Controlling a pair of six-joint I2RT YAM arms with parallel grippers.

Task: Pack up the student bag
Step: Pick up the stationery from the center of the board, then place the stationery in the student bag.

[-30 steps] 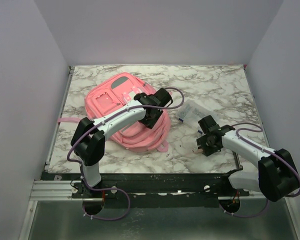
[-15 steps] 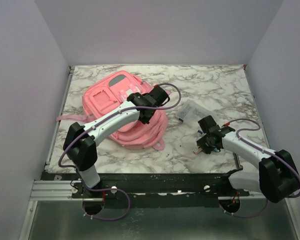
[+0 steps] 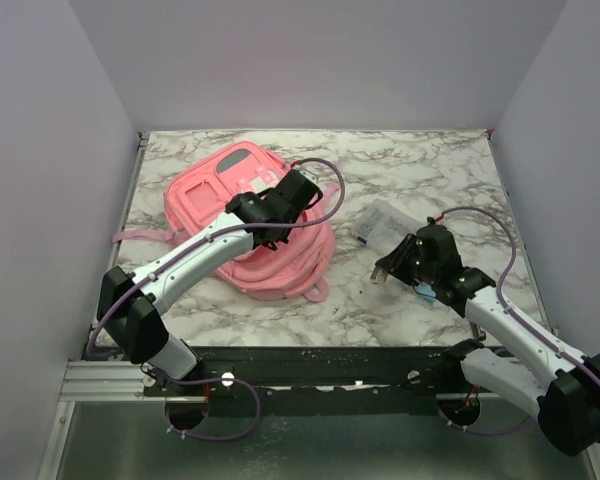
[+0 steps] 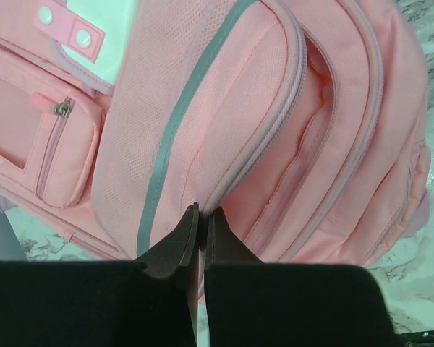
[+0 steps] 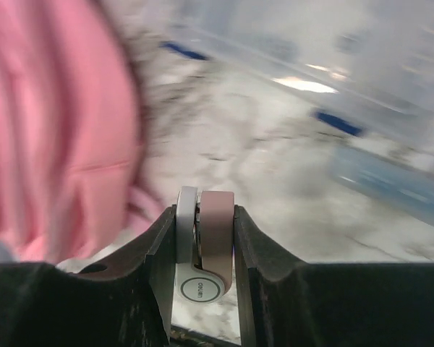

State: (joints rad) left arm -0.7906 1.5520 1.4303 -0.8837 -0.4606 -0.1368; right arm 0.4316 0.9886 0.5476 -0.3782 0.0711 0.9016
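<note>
Pink student bag (image 3: 205, 200) lies flat — grey-trimmed pockets up, zip seemingly open.

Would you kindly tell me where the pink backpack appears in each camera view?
Top external: the pink backpack lies left of centre, toward the far side.
Left wrist: it fills nearly the whole frame.
Right wrist: a pink blur at the left edge.
Shared landmark: the marble table.

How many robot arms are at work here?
2. The left gripper pinches the pink backpack on the table's left side; the right gripper holds a small pink-and-white object right of it.
</note>
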